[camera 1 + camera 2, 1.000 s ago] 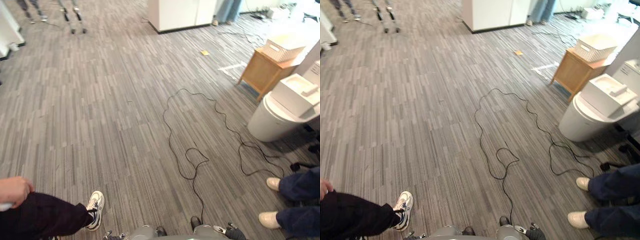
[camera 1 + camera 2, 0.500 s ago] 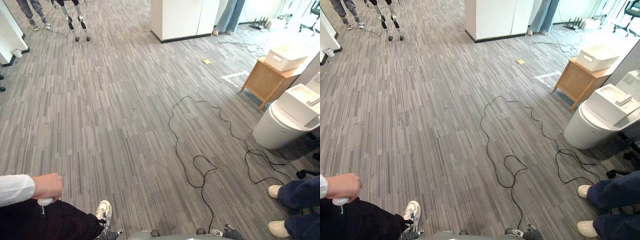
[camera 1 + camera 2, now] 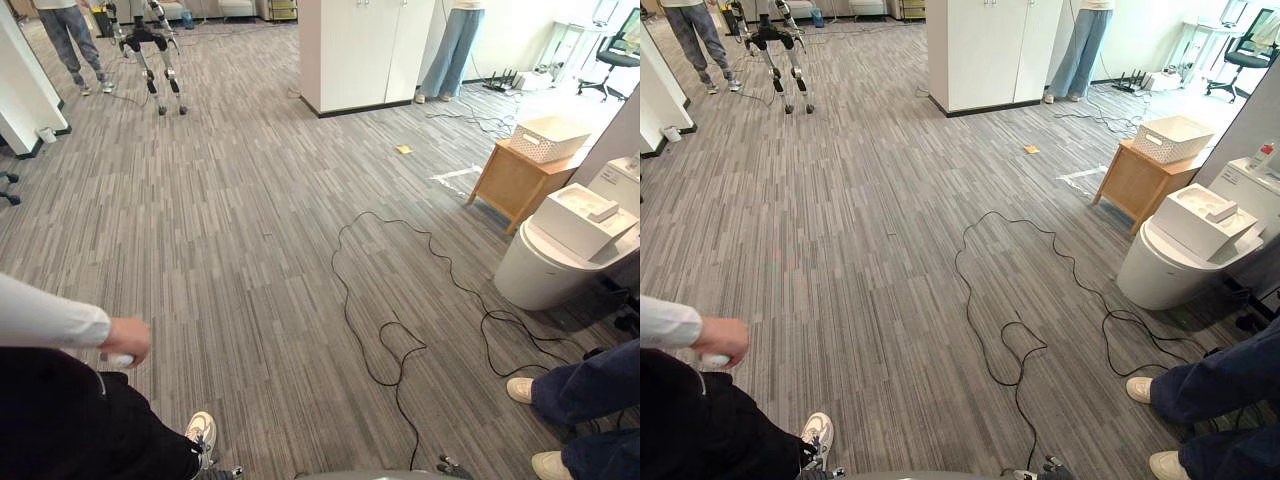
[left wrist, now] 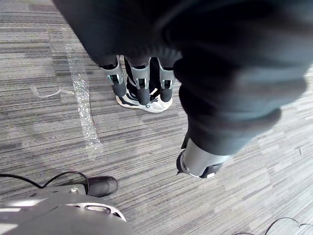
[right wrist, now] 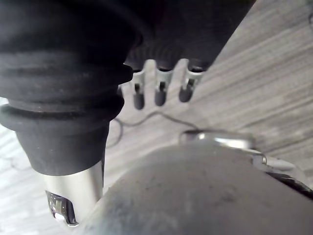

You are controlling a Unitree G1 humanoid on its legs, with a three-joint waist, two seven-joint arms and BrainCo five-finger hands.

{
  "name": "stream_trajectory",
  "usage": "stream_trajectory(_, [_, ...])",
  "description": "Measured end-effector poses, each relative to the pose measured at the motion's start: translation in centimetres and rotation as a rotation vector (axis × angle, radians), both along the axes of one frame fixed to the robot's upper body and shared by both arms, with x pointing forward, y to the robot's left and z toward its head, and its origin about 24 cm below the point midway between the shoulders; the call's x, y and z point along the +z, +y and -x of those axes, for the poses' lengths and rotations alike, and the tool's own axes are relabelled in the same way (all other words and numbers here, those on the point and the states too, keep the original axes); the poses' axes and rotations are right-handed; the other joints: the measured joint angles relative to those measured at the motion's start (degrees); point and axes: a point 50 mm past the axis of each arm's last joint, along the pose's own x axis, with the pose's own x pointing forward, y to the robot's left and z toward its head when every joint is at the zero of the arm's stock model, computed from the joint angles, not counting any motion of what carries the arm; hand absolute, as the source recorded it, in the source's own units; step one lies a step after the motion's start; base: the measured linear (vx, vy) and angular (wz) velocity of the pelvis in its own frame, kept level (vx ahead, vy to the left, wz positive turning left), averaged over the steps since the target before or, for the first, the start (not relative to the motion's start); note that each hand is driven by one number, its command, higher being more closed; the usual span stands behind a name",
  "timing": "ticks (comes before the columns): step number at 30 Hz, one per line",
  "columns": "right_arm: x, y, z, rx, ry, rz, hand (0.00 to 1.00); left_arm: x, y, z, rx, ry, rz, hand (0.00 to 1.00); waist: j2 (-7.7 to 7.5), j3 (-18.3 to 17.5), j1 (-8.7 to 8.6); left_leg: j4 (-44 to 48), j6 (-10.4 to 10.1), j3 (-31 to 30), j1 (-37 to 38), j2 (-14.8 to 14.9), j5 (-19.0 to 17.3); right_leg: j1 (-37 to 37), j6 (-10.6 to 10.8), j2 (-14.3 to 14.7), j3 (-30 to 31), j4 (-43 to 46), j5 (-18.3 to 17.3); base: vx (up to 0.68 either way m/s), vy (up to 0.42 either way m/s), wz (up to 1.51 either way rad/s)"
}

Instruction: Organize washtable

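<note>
Our left hand (image 4: 143, 84) hangs above the floor (image 3: 230, 230), fingers straight and loose, holding nothing. Our right hand (image 5: 160, 90) hangs the same way, empty. The white toilet (image 3: 545, 270) stands well away at the right, just beside a wooden surface (image 3: 512, 180) that carries a white basket (image 3: 548, 137). A person's hand (image 3: 128, 340) shows at lower left and a shoe (image 3: 520, 389) at lower right.

**Lighting: bright, even, indoor**

Lit from overhead and from the far right corner; diffuse throughout. Washed pale by glare on the floor (image 3: 240, 230) around the wooden stand (image 3: 512, 182) and white basket (image 3: 548, 137). Soft, short shadow beneath the white round unit (image 3: 548, 270). In the wrist views, dark against lit carpet at the left hand (image 4: 142, 83) and backlit at the right hand (image 5: 160, 90), cover nearly black.
</note>
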Motion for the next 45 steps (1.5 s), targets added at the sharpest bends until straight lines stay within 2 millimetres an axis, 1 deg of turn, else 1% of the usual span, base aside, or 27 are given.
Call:
stream_trajectory(5, [0.0,0.1,0.1,-0.019,0.001,-0.004,0.0,0.1,0.4,0.1,0.005,0.001,-0.01,0.0,-0.09,0.0,-0.02,0.0,0.3,-1.7,-0.5,-0.4,-0.3,1.4,-0.3,-0.2,-0.7,-1.7,0.2,0.04,0.011,0.19])
stream_trajectory(7, [-0.1,0.3,-0.1,-0.019,0.0,-0.011,0.0,0.1,0.7,0.4,0.033,0.001,-0.015,0.0,-0.45,0.1,-0.03,1.8,1.0,-2.2,-1.3,0.0,-1.4,1.6,-1.6,0.2,-1.0,-0.3,-0.6,0.09,-0.019,0.15])
stream_trajectory(9, [-0.1,0.5,-0.1,-0.042,-0.007,-0.019,0.0,0.2,1.0,0.4,0.057,-0.01,-0.019,0.0,-0.65,0.9,-0.39,13.3,0.7,-3.2,-5.8,1.5,-6.5,1.6,-3.8,1.3,-0.8,2.3,-2.1,0.12,-0.072,0.35])
stream_trajectory(10, [0.0,0.3,-0.3,-0.065,-0.02,-0.017,0.0,0.2,0.7,0.5,0.098,-0.023,-0.009,0.0,0.51,1.8,-0.04,23.7,0.3,-3.6,-9.6,4.2,-11.3,1.8,-4.7,3.2,-0.6,4.8,-2.8,0.09,-0.102,0.49])
stream_trajectory(11, [0.1,0.1,-0.5,-0.076,-0.033,-0.016,0.0,0.3,0.6,0.3,0.157,-0.05,0.0,0.0,0.97,3.1,0.04,36.1,0.3,-3.9,-14.6,6.3,-12.9,1.9,-3.7,4.3,-1.3,7.9,-3.7,0.02,-0.107,0.43])
stream_trajectory(13, [0.3,-0.4,-0.8,-0.077,-0.054,-0.003,0.0,0.3,0.1,0.1,0.194,-0.072,0.01,0.0,2.39,4.5,0.16,47.3,0.1,-3.5,-19.1,9.3,-12.7,2.3,-4.1,5.4,-3.4,11.0,-5.6,-0.03,-0.045,0.47])
stream_trajectory(14, [0.3,-0.3,-0.7,-0.077,-0.054,-0.001,0.0,0.4,0.1,0.2,0.206,-0.076,0.011,0.0,2.28,4.7,0.52,51.1,-0.5,-2.7,-20.4,10.1,-12.4,3.2,-3.9,5.3,-3.8,12.0,-10.4,0.0,0.002,0.47])
stream_trajectory(15, [0.3,-0.4,-0.7,-0.075,-0.055,0.001,0.0,0.3,0.0,0.2,0.207,-0.076,0.013,0.0,2.52,4.8,0.79,52.5,-1.7,-2.6,-21.0,10.4,-11.7,3.5,-4.1,5.3,-4.3,12.4,-10.9,0.02,0.008,0.41])
stream_trajectory(16, [0.4,-0.4,-0.9,-0.074,-0.061,0.001,0.0,0.4,0.0,-0.2,0.202,-0.084,0.014,0.0,1.59,5.5,1.61,54.1,-3.5,-1.6,-23.0,10.8,-11.3,3.7,-4.0,4.2,-4.2,12.4,-11.4,0.06,0.039,0.17])
stream_trajectory(18, [0.6,-1.3,-1.5,-0.067,-0.072,0.021,0.0,0.3,-0.6,-0.1,0.206,-0.086,0.027,0.0,2.73,6.0,3.07,46.0,-3.1,-2.1,-24.2,11.0,-12.4,3.4,-3.6,3.4,-3.6,12.2,-11.6,0.06,0.098,-0.03])
stream_trajectory(20, [0.9,-2.0,-1.9,-0.062,-0.086,0.041,0.0,0.1,-1.1,0.3,0.213,-0.074,0.04,0.0,4.43,6.8,3.07,38.1,-3.6,-3.9,-25.5,11.0,-11.6,2.3,-2.3,2.5,-3.1,12.2,-12.4,0.07,0.241,-0.13])
stream_trajectory(21, [0.8,-1.9,-1.7,-0.065,-0.083,0.04,0.0,0.0,-1.3,1.0,0.218,-0.053,0.046,0.0,4.18,6.7,3.09,39.4,-3.6,-3.2,-25.4,9.5,-11.1,2.4,-1.2,0.9,-1.8,11.7,-13.1,0.15,0.328,-0.23])
stream_trajectory(23, [0.8,-2.0,-1.6,-0.061,-0.075,0.042,0.0,-0.2,-1.4,2.3,0.224,-0.017,0.048,0.0,4.65,5.4,3.16,40.4,-0.3,-1.9,-26.1,7.4,-13.8,3.1,0.3,-0.7,0.5,11.2,-13.8,0.31,0.325,-0.25])
stream_trajectory(25, [0.5,-1.4,-0.9,-0.092,-0.062,0.019,0.0,-0.1,-0.6,2.9,0.221,-0.001,0.028,0.0,2.26,3.9,2.53,41.1,2.2,0.5,-25.6,3.1,-17.2,0.2,3.0,-3.3,4.1,24.8,-15.1,0.49,0.265,0.08])
stream_trajectory(26, [0.5,-1.5,-0.6,-0.11,-0.056,0.016,0.0,-0.1,-0.5,2.8,0.211,-0.001,0.03,0.0,1.99,3.7,2.59,41.2,3.4,0.6,-24.7,1.5,-18.1,-0.7,3.7,-3.4,4.5,30.7,-15.0,0.46,0.244,0.15])
stream_trajectory(29, [0.5,-1.4,-0.6,-0.132,-0.059,0.004,0.0,-0.2,-0.3,2.7,0.138,0.024,0.036,0.0,1.61,3.8,2.33,39.3,5.1,0.8,-17.4,-2.4,-20.4,-7.4,1.8,-2.5,8.3,56.7,-4.1,0.36,0.228,0.17])
stream_trajectory(30, [0.5,-1.5,-0.6,-0.131,-0.061,0.004,0.0,-0.2,-0.3,2.6,0.113,0.031,0.037,0.0,1.75,3.8,1.63,37.6,5.4,0.4,-14.2,-3.2,-20.9,-8.9,1.0,-2.1,7.2,63.3,-2.8,0.39,0.164,0.26])
stream_trajectory(32, [0.6,-1.8,-0.7,-0.14,-0.069,0.014,0.0,-0.3,-0.7,2.7,0.074,0.05,0.047,0.0,2.73,4.0,1.2,30.5,5.1,-1.4,-5.2,-4.2,-20.5,-12.7,-2.4,-1.6,-1.0,67.1,-7.1,0.46,0.165,0.06])
stream_trajectory(35, [0.7,-1.7,-1.0,-0.148,-0.087,0.01,0.0,-0.3,-0.6,2.1,0.078,0.034,0.048,0.0,3.48,3.8,-0.06,23.3,4.8,-2.2,2.4,-3.0,-19.4,-17.9,-3.3,2.5,-9.3,56.1,-13.7,0.42,0.096,0.04])
stream_trajectory(37, [0.8,-1.9,-0.9,-0.163,-0.095,0.014,0.0,-0.3,-0.9,1.4,0.092,0.015,0.058,0.0,4.43,3.9,-0.44,19.7,4.0,-3.2,7.1,-1.9,-19.3,-20.8,-3.4,5.8,-12.7,46.3,-14.1,0.42,0.058,0.13])
stream_trajectory(38, [0.8,-2.0,-0.8,-0.164,-0.097,0.017,0.0,-0.3,-1.1,1.2,0.092,0.009,0.061,0.0,4.9,3.9,-0.42,18.5,3.7,-3.5,8.2,-1.3,-19.3,-21.6,-4.5,7.0,-13.6,42.4,-13.4,0.41,0.065,0.17])
stream_trajectory(40, [0.8,-1.8,-0.6,-0.172,-0.097,0.016,0.0,-0.2,-1.4,0.1,0.079,-0.018,0.066,0.0,5.47,4.1,-0.44,15.7,2.1,-5.3,11.2,-0.5,-19.0,-23.9,-8.7,11.3,-14.8,25.2,-6.5,0.6,0.066,0.31])
stream_trajectory(41, [0.8,-1.8,-0.4,-0.176,-0.093,0.015,0.0,-0.2,-1.4,-0.2,0.079,-0.027,0.066,0.0,5.42,4.0,-0.48,15.8,1.5,-5.8,11.8,-0.5,-19.3,-24.4,-10.3,12.2,-15.0,22.9,-4.3,0.92,0.001,0.26])
stream_trajectory(42, [0.7,-1.7,0.1,-0.18,-0.074,0.012,0.0,-0.1,-1.3,-0.3,0.118,-0.036,0.068,0.0,4.82,3.8,-0.52,18.3,0.0,-6.8,13.6,-1.0,-20.2,-23.6,-17.5,15.5,-15.5,19.2,3.0,0.84,-0.015,0.17])
stream_trajectory(43, [0.7,-2.0,0.2,-0.183,-0.075,0.02,0.0,-0.2,-1.7,-0.4,0.138,-0.041,0.081,0.0,5.43,4.0,-0.72,19.9,-0.4,-7.2,14.2,-0.6,-20.4,-22.9,-17.4,15.8,-14.5,19.8,5.7,0.59,-0.02,0.11])
stream_trajectory(44, [0.9,-2.5,0.1,-0.186,-0.079,0.033,0.0,-0.2,-2.0,-0.5,0.165,-0.047,0.092,0.0,7.12,4.0,-0.68,22.5,-1.0,-7.2,14.1,0.2,-20.0,-22.0,-17.4,16.2,-14.9,20.9,3.8,0.7,0.052,0.05])
stream_trajectory(45, [1.0,-2.7,-0.1,-0.185,-0.088,0.039,0.0,-0.1,-3.0,-1.3,0.214,-0.092,0.124,0.0,7.51,4.2,-1.29,32.7,-0.6,-6.3,10.6,0.0,-12.7,-19.9,-15.9,15.6,-13.8,23.2,0.4,0.7,0.034,-0.05])
